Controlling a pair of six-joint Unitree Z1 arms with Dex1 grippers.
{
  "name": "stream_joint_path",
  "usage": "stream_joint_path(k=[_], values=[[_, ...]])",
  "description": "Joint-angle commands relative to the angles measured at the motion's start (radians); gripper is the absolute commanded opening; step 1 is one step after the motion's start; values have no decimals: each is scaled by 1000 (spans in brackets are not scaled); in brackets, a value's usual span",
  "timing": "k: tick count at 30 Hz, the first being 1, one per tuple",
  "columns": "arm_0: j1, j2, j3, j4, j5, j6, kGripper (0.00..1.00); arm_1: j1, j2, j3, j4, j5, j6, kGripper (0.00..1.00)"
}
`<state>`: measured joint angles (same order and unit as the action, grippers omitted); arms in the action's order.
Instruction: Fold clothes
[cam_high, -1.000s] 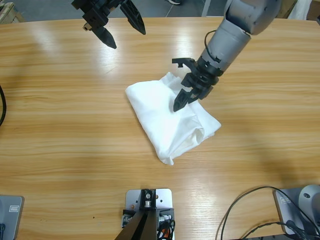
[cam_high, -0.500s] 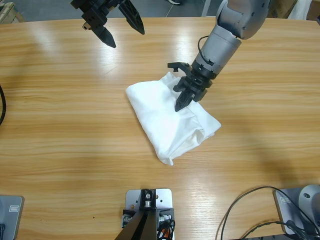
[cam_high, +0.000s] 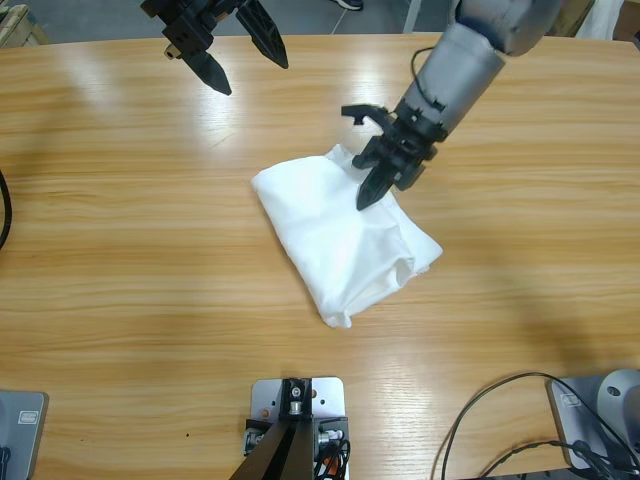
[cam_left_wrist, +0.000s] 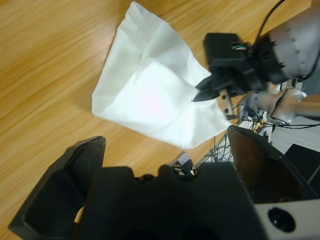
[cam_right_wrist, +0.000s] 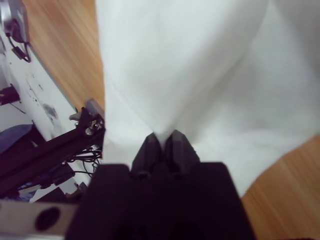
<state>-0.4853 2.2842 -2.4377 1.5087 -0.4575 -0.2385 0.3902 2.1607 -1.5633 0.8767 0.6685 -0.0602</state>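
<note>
High view: the soft, light, folded white cotton T-shirt (cam_high: 345, 240) lies mid-table, right gripper (cam_high: 378, 178) apparently pinched shut on a fold at its upper edge, left gripper (cam_high: 230, 55) spread open, empty, well beyond.

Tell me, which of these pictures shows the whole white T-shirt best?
The high view: the folded T-shirt lies whole on the table, its edges visible except where the right gripper covers them. The left wrist view shows most of it, slanted, with the right gripper at its edge. The right wrist view shows part of the cloth close up, beyond that gripper's jaws, with some table and equipment beside it.
</note>
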Motion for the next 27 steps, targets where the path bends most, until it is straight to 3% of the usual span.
stream_joint_path(k=[1, 8, 19, 27], values=[[10, 44, 28, 151, 3, 11, 950, -91, -12, -7, 42, -16, -47, 0], [10, 42, 28, 151, 2, 12, 950, -114, 42, -24, 58, -21, -63, 0], [10, 40, 28, 151, 2, 10, 950, -168, -29, -2, 43, -2, -69, 0], [8, 40, 29, 151, 0, 8, 950, -221, -124, 5, 26, 107, -64, 0]])
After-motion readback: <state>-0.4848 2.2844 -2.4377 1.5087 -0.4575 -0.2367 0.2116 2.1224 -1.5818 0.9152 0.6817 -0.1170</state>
